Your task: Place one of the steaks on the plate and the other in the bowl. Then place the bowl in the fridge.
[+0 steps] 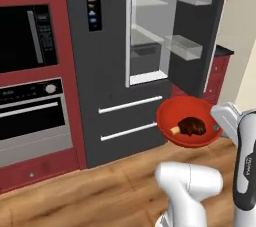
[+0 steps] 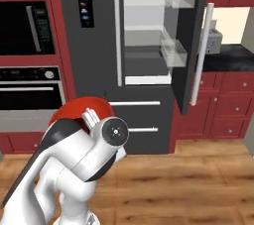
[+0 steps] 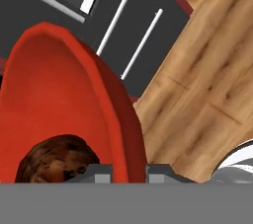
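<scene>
My gripper [image 1: 216, 127] is shut on the right rim of the glossy red bowl [image 1: 175, 113] and holds it in the air in front of the fridge [image 1: 110, 71]. A dark brown steak [image 1: 191, 126] with a tan bone end lies inside the bowl. In the hand view the bowl [image 3: 59, 104] rises just past my gripper [image 3: 129, 171], its rim between the fingertips, with the steak [image 3: 57, 161] low inside. The fridge's right door [image 1: 195, 31] stands open, baring pale shelves [image 1: 147, 36]. From the right base view my arm hides most of the bowl [image 2: 74, 112]. The plate is out of view.
Left of the fridge, a black microwave [image 1: 25, 38] and an oven [image 1: 30, 116] sit in red cabinets. Two fridge drawers [image 1: 130, 104] with silver handles lie below the open compartment. Right of the open door [image 2: 193, 35] are a dark counter [image 2: 233, 55] and red cabinets [image 2: 223, 105]. Wooden floor below.
</scene>
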You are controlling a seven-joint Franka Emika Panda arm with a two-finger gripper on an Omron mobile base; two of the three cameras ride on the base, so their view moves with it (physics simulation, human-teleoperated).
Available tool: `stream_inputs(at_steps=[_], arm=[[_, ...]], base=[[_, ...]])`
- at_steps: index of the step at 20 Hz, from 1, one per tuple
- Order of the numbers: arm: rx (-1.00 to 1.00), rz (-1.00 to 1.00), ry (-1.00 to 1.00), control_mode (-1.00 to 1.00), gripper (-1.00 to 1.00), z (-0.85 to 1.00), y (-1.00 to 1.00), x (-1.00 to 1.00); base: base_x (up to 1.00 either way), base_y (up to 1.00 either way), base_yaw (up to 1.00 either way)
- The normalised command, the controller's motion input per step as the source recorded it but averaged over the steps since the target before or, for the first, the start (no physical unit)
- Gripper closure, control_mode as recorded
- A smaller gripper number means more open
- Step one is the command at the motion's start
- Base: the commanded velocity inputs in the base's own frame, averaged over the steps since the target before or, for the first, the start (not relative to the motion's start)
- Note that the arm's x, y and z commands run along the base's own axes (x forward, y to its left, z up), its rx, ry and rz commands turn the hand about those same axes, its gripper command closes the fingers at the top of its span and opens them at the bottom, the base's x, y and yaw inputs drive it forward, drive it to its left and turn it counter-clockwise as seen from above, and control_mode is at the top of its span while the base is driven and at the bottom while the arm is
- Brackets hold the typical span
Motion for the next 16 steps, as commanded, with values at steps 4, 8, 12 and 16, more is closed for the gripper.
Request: stream_inputs(at_steps=[4, 8, 12, 16], arm=[[0.0, 0.0, 0.0, 1.0, 1.0, 0.0, 0.0, 0.0], [0.0, 0.0, 0.0, 1.0, 1.0, 0.0, 0.0, 0.0], [0.0, 0.0, 0.0, 1.0, 1.0, 0.0, 0.0, 0.0], [0.0, 0.0, 0.0, 1.0, 1.0, 0.0, 0.0, 0.0]], base=[[1.0, 0.0, -0.15], [0.96, -0.03, -0.18], [0.68, -0.27, -0.13], [0.46, -0.21, -0.04]])
